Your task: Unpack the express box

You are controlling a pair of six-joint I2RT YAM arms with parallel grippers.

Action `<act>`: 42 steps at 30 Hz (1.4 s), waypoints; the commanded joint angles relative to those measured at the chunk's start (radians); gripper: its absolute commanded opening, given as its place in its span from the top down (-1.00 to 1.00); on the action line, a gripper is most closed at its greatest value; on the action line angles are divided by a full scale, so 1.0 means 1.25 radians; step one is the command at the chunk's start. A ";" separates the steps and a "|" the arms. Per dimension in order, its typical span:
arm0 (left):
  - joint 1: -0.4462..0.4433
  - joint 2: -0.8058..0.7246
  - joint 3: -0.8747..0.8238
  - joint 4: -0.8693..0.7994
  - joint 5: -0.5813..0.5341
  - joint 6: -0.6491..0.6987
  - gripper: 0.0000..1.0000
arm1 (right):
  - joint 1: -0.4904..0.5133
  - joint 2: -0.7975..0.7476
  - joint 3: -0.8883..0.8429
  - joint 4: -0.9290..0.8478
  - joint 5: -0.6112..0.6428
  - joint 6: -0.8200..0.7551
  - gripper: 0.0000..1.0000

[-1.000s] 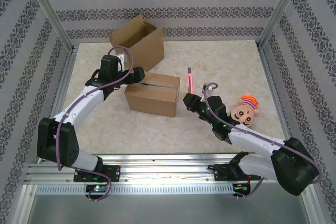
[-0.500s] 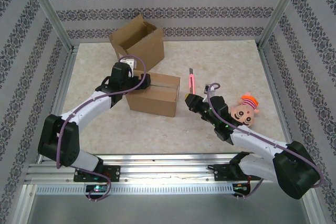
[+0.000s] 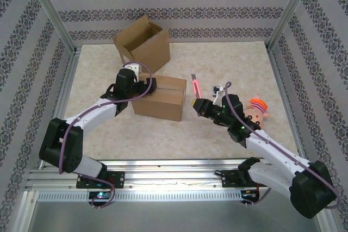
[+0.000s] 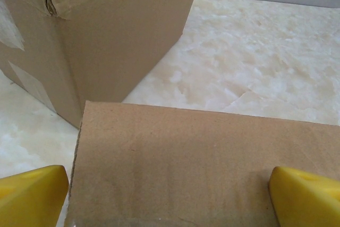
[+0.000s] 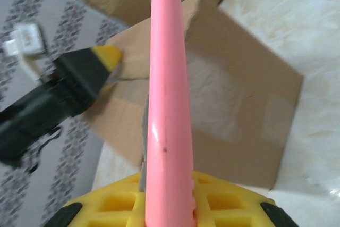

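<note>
Left tool (image 3: 147, 85) moved onto box (image 3: 163, 101) — agape

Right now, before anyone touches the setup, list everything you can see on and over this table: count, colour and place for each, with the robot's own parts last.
closed cardboard box: one, brown, table centre
open cardboard box: one, brown, at the back, behind the closed one
cutter: one, pink, right of the closed box, held in the right gripper
plush toy: one, tan with an orange hat, right side of the table
table: one, pale marbled top
left gripper: one, yellow fingertips, open, at the closed box's left top edge
right gripper: one, yellow fingers, shut on the cutter
</note>
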 commanded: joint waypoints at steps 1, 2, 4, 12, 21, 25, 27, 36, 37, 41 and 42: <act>-0.010 0.019 -0.037 -0.039 -0.001 0.016 -0.94 | -0.008 -0.035 0.040 -0.102 -0.108 0.017 1.00; -0.010 0.021 -0.040 -0.036 -0.001 0.014 -0.94 | -0.013 -0.039 0.041 -0.111 -0.120 0.029 1.00; -0.010 0.023 -0.044 -0.034 0.001 0.013 -0.94 | -0.020 -0.040 0.040 -0.113 -0.142 0.056 1.00; -0.011 0.027 -0.055 -0.043 0.002 0.020 -0.95 | -0.020 -0.016 0.037 -0.102 -0.172 0.088 1.00; -0.010 0.029 -0.063 -0.041 -0.001 0.019 -0.95 | -0.019 -0.017 0.025 -0.109 -0.142 0.108 1.00; -0.010 0.029 -0.062 -0.039 -0.001 0.019 -0.96 | -0.018 -0.016 0.020 -0.108 -0.140 0.114 1.00; -0.010 0.029 -0.064 -0.038 -0.002 0.018 -0.96 | -0.017 -0.014 0.019 -0.109 -0.139 0.116 1.00; -0.010 0.028 -0.066 -0.036 -0.003 0.016 -0.97 | -0.012 -0.008 0.018 -0.115 -0.132 0.119 1.00; -0.010 0.029 -0.065 -0.036 -0.002 0.016 -0.97 | -0.012 -0.007 0.018 -0.117 -0.129 0.118 1.00; -0.010 0.029 -0.065 -0.036 -0.003 0.017 -0.97 | -0.009 -0.003 0.017 -0.117 -0.129 0.118 1.00; -0.010 0.028 -0.065 -0.037 -0.004 0.017 -0.97 | -0.008 -0.002 0.018 -0.117 -0.128 0.119 1.00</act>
